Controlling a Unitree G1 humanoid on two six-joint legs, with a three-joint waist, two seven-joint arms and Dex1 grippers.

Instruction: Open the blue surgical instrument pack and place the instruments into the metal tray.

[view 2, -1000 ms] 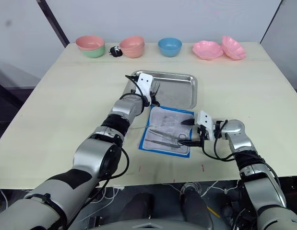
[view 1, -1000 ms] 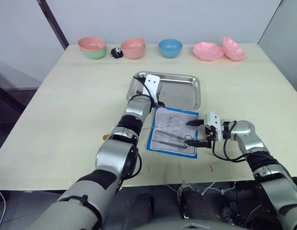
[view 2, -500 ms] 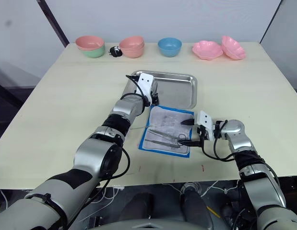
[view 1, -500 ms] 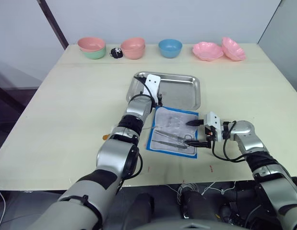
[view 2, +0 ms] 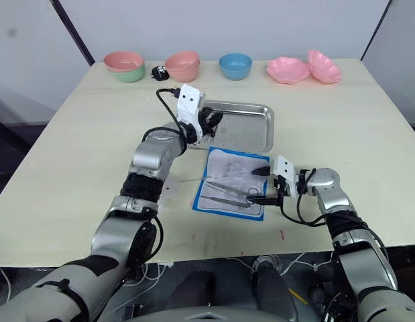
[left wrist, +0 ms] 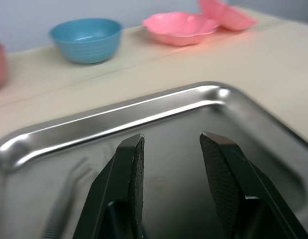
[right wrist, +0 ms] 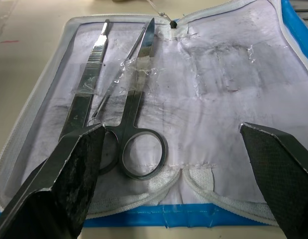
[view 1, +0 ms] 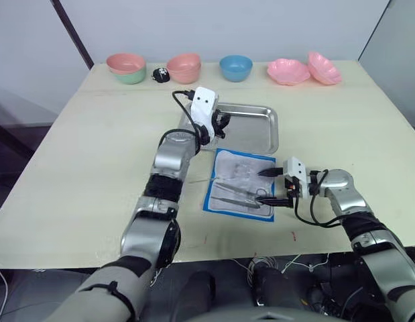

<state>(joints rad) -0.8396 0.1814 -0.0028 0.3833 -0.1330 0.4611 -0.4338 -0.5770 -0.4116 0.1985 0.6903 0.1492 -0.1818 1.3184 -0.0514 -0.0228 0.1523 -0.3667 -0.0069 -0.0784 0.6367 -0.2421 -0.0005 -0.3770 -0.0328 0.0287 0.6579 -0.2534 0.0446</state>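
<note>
Scissors (right wrist: 136,107) on the opened pack (right wrist: 218,99): we judge them stiff, light, slippery, best pinched at the shank; right pincer (right wrist: 178,174) wide open, empty.

Even bright light, blurry wrist foreground

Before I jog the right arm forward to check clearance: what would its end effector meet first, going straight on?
Likely the scissors lying on the opened blue surgical instrument pack, directly ahead of the open right end effector; depth is uncertain.

Blue pack (view 1: 240,182) unfolded flat, scissors (right wrist: 136,119) and scalpel handle (right wrist: 85,102) inside, beside steel tray (view 1: 257,131)
</note>
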